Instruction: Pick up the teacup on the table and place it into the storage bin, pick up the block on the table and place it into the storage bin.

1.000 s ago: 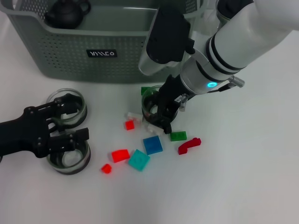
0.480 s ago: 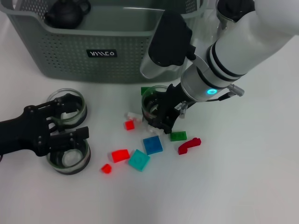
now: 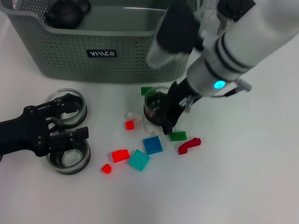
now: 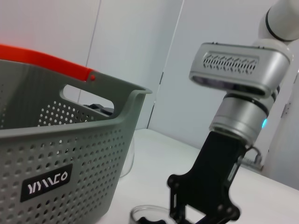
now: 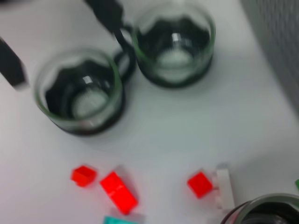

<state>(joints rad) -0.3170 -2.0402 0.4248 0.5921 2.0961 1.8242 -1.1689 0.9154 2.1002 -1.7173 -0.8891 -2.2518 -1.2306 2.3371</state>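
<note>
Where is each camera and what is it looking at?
Head: looks down at the table, bin, cups, blocks; both arms show.
Left wrist: low beside the bin, facing the right claw over a cup.
Right wrist: looks down on two cups and red blocks.
Shared: head and left wrist show the bin label.

right arm point(image 3: 243, 42): white, black rings, cyan light | claws: black

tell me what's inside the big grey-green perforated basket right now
In the head view, a black teapot sits in the back left corner of the grey-green perforated storage basket. The right gripper and its arm cover the basket's right part, so anything there is hidden.
</note>
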